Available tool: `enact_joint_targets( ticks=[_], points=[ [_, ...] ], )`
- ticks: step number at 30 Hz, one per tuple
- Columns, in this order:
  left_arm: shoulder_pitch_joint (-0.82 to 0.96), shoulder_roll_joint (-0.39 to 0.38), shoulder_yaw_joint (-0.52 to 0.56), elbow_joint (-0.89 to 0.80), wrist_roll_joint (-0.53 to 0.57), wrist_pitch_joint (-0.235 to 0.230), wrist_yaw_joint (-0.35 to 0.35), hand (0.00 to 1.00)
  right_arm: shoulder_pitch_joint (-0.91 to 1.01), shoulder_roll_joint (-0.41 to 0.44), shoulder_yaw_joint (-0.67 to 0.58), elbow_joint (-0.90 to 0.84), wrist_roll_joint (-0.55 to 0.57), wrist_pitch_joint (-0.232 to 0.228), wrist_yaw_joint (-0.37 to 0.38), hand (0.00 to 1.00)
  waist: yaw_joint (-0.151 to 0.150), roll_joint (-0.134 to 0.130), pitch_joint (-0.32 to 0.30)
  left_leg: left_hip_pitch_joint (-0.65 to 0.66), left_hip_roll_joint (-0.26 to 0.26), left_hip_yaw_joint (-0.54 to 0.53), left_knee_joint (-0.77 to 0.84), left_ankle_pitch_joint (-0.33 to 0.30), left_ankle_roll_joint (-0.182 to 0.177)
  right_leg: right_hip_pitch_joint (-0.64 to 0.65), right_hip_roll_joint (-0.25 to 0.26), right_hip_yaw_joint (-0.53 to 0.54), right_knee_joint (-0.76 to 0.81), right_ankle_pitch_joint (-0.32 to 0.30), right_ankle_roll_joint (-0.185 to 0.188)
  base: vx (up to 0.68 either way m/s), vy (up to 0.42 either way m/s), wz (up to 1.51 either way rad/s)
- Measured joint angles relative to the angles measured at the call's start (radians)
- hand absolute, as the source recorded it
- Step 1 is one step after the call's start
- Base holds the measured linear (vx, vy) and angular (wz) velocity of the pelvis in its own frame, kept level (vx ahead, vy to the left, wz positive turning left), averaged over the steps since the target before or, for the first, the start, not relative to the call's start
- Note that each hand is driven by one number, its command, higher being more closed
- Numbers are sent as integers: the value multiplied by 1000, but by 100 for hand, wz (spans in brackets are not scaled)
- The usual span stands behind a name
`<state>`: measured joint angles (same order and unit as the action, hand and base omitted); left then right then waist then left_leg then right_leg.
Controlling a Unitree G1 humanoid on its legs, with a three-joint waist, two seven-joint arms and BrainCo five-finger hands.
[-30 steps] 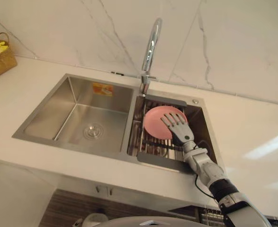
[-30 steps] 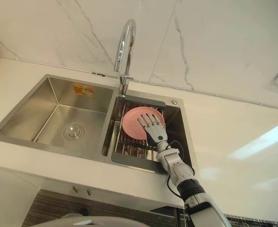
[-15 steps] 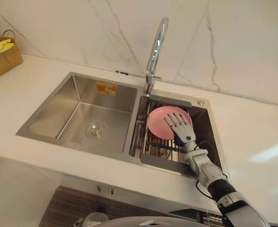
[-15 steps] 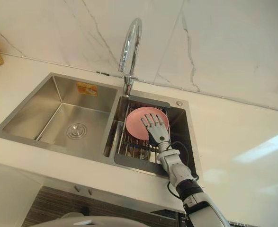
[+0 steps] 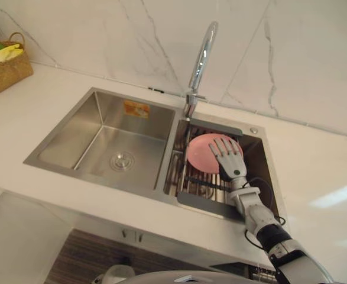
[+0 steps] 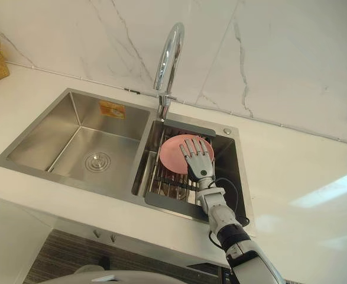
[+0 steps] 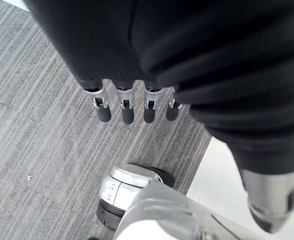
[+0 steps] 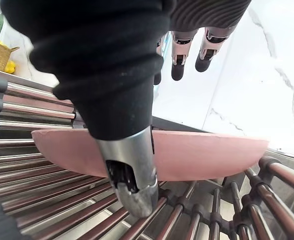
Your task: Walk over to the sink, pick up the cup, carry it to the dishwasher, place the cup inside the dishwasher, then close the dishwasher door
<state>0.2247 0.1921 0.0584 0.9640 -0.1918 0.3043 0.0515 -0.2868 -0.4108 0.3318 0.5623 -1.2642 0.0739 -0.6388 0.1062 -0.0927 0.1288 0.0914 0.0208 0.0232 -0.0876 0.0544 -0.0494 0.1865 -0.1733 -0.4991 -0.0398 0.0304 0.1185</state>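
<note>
Since the earlier frames the head view has been shifted a little (camera motion, not the objects). The right hand (image 5: 227,158) is held over the pink bowl (image 5: 200,152) with fingers straight and spread and the thumb by its outer wall; nothing is clamped yet. The bowl rests on the wire rack (image 5: 192,184) in the right basin of the sink (image 5: 105,109). The left hand (image 7: 122,107) hangs idle, fingers relaxed apart.

Risk noted: the smooth, wide rim could be shoved along the rack bars, or lost from a shallow pinch, if the hand is closed off-centre.
</note>
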Motion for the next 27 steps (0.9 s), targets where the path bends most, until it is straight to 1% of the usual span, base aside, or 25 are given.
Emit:
enact_joint_targets(
  ticks=[3,7,11,15,19,20,24,27],
  points=[
    [0,0,0,0,0,-2,0,0,0,1,-1,0,0,3,-28,0,0,0,0,0,0,0,0,0,0,0,0,0,1,0,0,0,0,0],
    [1,0,-1,0,5,-9,-2,0,-3,6,-3,-1,4,31,-67,0,0,0,2,-4,0,0,0,0,0,-5,-1,-2,3,-1,0,0,0,0],
    [1,-2,-2,-1,41,-10,-3,0,-13,8,-4,0,23,62,-69,0,1,0,10,-7,0,-1,0,0,0,-10,-4,-3,15,-8,0,4,3,2],
    [1,-2,-2,-2,42,-11,-12,0,-13,13,-32,-4,95,93,-70,0,0,0,23,-7,-1,-5,0,0,0,-11,-6,-5,22,-11,0,7,2,2],
    [1,-4,-2,-3,61,-14,-12,0,-14,14,-41,-3,129,103,-71,0,1,2,25,-11,-1,-12,0,1,-1,-13,-8,-10,27,-15,1,-1,3,4],
    [1,-5,-2,-4,71,-14,-12,0,-15,14,-46,-3,140,103,-71,100,1,3,25,-14,-2,-15,0,1,-1,-16,-8,-12,29,-16,1,-1,5,6],
    [1,-5,-2,-8,76,-16,-13,0,-25,12,-66,8,181,104,-72,100,1,4,33,-19,-4,-19,0,1,-1,-18,-11,-16,31,-18,2,6,6,4],
    [1,-7,-5,-9,76,-27,-12,0,-53,8,-70,31,211,105,-72,100,1,11,52,-20,-5,-21,0,2,-1,-18,-13,-19,32,-18,2,0,0,0]
  ],
)
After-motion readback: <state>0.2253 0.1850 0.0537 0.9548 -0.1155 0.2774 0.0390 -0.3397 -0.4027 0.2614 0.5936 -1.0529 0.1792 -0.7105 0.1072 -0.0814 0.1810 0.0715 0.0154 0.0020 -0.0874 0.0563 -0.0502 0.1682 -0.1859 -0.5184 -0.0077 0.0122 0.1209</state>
